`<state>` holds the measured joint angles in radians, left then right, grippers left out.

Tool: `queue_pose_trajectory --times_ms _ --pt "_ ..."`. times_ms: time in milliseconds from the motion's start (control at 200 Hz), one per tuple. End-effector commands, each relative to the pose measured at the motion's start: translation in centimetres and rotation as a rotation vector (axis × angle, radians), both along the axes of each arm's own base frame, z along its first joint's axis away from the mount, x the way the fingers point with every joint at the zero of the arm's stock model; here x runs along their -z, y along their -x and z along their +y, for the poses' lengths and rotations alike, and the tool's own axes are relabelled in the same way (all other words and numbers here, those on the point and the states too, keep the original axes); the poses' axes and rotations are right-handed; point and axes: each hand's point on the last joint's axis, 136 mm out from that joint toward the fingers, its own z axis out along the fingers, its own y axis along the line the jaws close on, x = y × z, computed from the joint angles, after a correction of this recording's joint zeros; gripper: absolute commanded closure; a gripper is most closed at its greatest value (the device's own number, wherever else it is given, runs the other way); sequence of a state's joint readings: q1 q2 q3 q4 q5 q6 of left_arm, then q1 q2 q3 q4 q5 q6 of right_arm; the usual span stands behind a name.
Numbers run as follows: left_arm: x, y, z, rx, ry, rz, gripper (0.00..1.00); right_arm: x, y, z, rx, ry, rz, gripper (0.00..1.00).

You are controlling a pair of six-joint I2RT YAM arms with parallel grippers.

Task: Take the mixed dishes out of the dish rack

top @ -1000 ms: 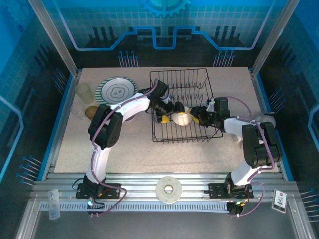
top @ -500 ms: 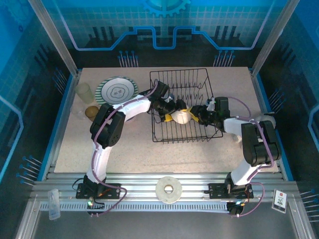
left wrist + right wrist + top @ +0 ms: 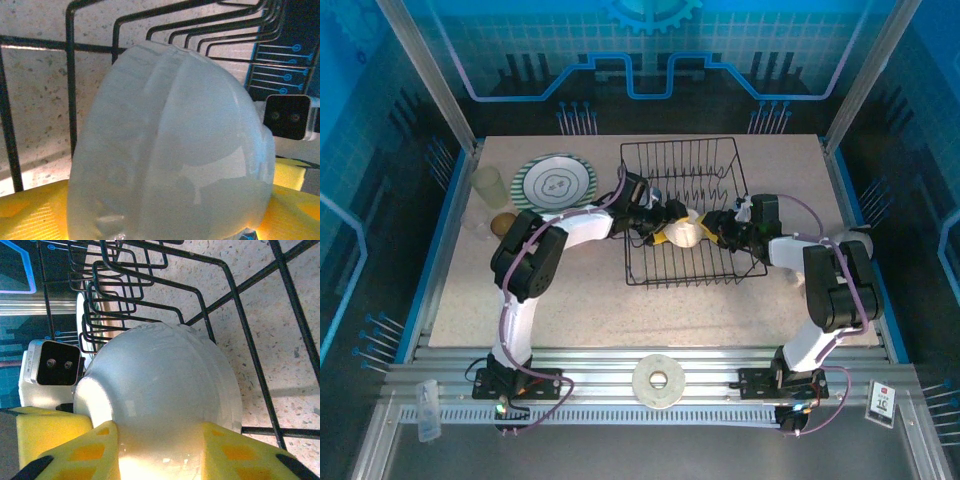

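The cream bowl (image 3: 682, 236) lies on its side in the middle of the black wire dish rack (image 3: 680, 150), between my two grippers. My left gripper (image 3: 665, 234) comes at it from the left. In the left wrist view the bowl (image 3: 170, 140) sits between wide-spread yellow fingers (image 3: 30, 210), and no firm contact shows. My right gripper (image 3: 706, 236) reaches in from the right. Its yellow fingers (image 3: 75, 450) press on both sides of the bowl's base (image 3: 160, 375). The striped plate (image 3: 556, 181), the pale tumbler (image 3: 488, 185) and the brown cup (image 3: 504, 224) stand on the table left of the rack.
Rack wires (image 3: 235, 305) and upright prongs (image 3: 70, 75) surround both grippers closely. A white ring-shaped disc (image 3: 657, 380) lies on the rail at the near edge. A white lump (image 3: 853, 240) sits at the table's right side. Speckled table stretches in front of the rack.
My left gripper has stayed in nearly the same place, keeping its fingers around the bowl. The bowl has shifted slightly up and left. The right gripper has stayed at the bowl's base.
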<state>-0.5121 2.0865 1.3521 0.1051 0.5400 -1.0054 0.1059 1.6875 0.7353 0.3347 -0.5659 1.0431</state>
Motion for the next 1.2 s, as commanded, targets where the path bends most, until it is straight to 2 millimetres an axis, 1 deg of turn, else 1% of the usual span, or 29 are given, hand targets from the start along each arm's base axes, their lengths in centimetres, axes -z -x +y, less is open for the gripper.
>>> queue_pose_trajectory --times_ms 0,195,245,370,450,555,655,705,951,1116,1151,1196 --pt "-2.3 -0.6 -0.1 -0.02 0.082 -0.065 0.16 9.5 7.2 -2.3 0.073 0.102 0.452 0.91" --pt "-3.2 -0.5 0.2 -0.041 0.14 -0.093 0.24 8.7 6.7 -2.2 0.065 0.096 0.433 0.91" --pt "-4.0 -0.7 0.4 -0.056 0.167 -0.117 0.25 8.6 6.6 -2.2 0.063 0.095 0.431 0.91" --pt "-4.7 -0.6 0.8 -0.064 0.188 -0.134 0.35 8.0 6.5 -2.3 0.058 0.09 0.419 0.91" --pt "-4.9 -0.4 0.9 -0.062 0.194 -0.136 0.36 7.6 6.3 -2.3 0.057 0.083 0.41 0.91" --pt "-5.3 -0.3 1.0 -0.07 0.216 -0.141 0.43 7.2 6.0 -2.4 0.058 0.078 0.4 0.91" --pt "-5.6 -0.1 0.9 -0.072 0.235 -0.141 0.51 6.9 5.8 -2.4 0.055 0.075 0.393 0.91" --pt "-5.6 -0.1 1.0 -0.079 0.24 -0.134 0.53 6.7 5.8 -2.4 0.054 0.072 0.39 0.91" --pt "-6.9 -0.2 0.6 -0.086 0.3 -0.143 0.62 5.5 5.4 -2.6 0.037 0.056 0.367 0.9" --pt "-7.8 -0.4 0.0 -0.09 0.349 -0.146 0.63 4.6 4.9 -2.8 0.038 0.067 0.352 0.9" --pt "-8.0 -0.4 -0.2 -0.092 0.361 -0.146 0.65 4.5 4.9 -2.9 0.039 0.064 0.352 0.89" --pt "-8.1 -0.5 -0.3 -0.093 0.375 -0.147 0.69 4.3 4.7 -3.0 0.043 0.058 0.346 0.9"
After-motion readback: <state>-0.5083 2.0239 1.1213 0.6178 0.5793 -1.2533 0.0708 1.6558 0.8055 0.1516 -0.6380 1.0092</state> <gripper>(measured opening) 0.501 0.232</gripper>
